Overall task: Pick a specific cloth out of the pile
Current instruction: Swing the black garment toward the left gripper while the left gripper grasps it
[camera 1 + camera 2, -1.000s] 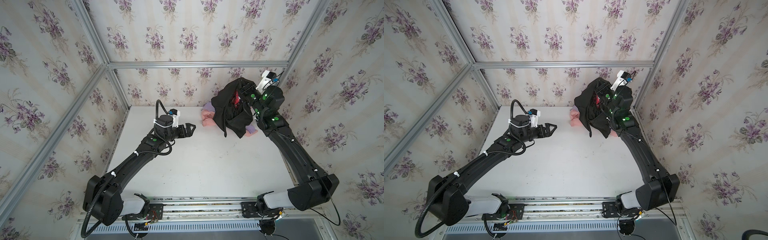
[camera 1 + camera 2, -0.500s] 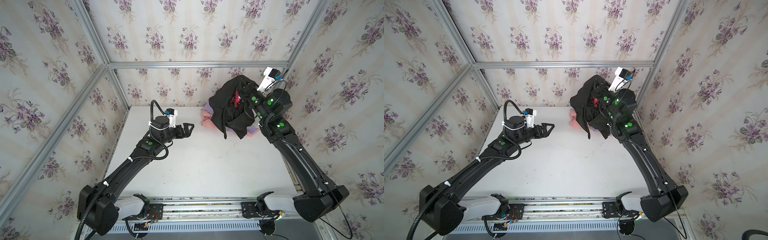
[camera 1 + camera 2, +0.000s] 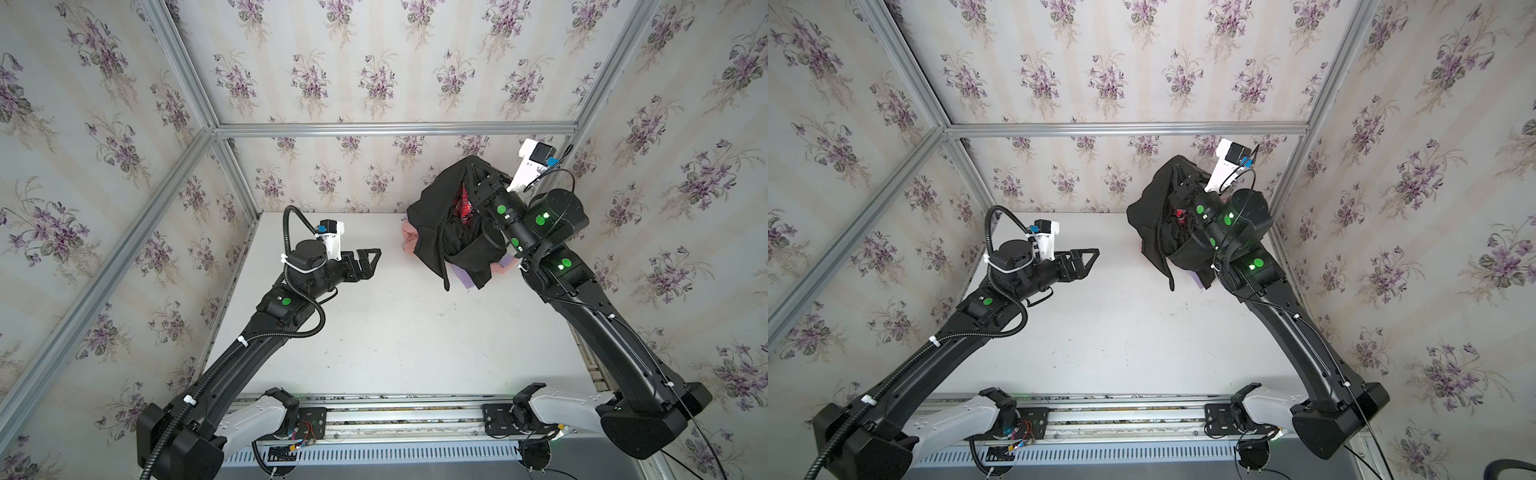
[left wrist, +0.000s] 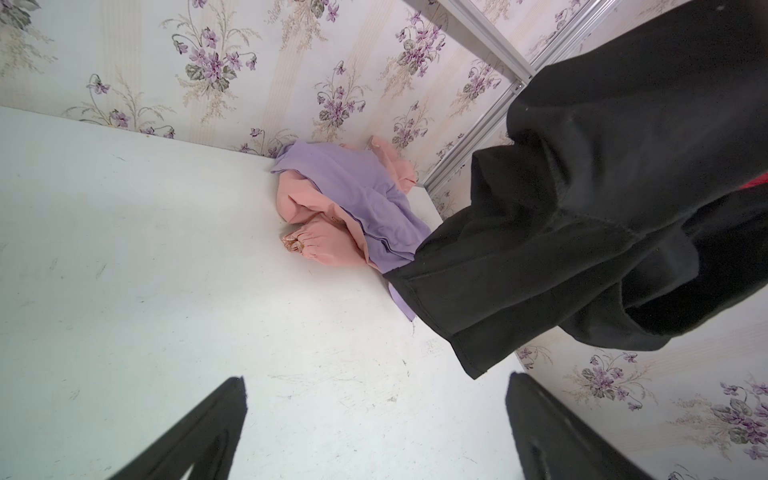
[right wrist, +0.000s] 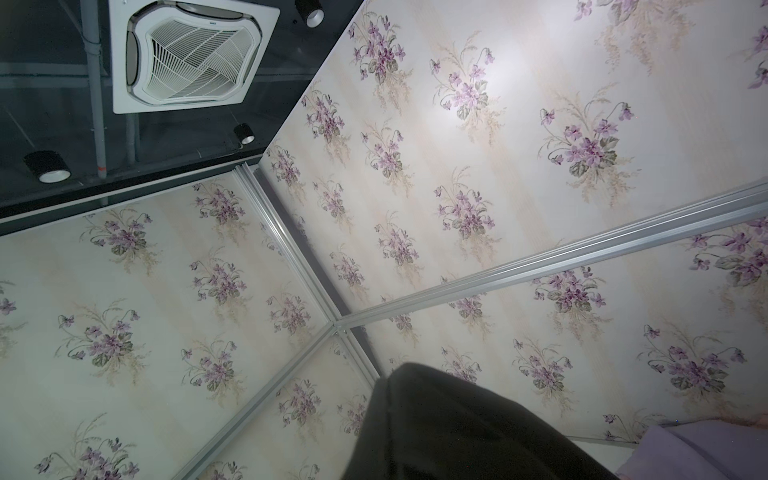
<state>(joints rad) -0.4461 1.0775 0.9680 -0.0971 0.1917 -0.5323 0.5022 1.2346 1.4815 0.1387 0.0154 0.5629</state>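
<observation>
Over the far right corner of the white table (image 3: 374,353), the plain black soft cloth (image 3: 432,224) hangs limp and light above the lilac and salmon garment pile (image 4: 349,208), likely best gripped at a bunched fold; the right gripper (image 3: 478,183) is clamped on it, the left gripper (image 3: 370,259) spread wide, empty

The cloth (image 3: 432,216) is matt black fabric, soft and slightly fuzzy. The lilac garment (image 4: 357,195) looks like smooth knit, the salmon-pink garment (image 4: 320,245) a soft matt weave with a gathered cuff. The table (image 3: 374,332) is smooth matt white, faintly scuffed. The frame rails (image 3: 395,129) are brushed metal.
</observation>
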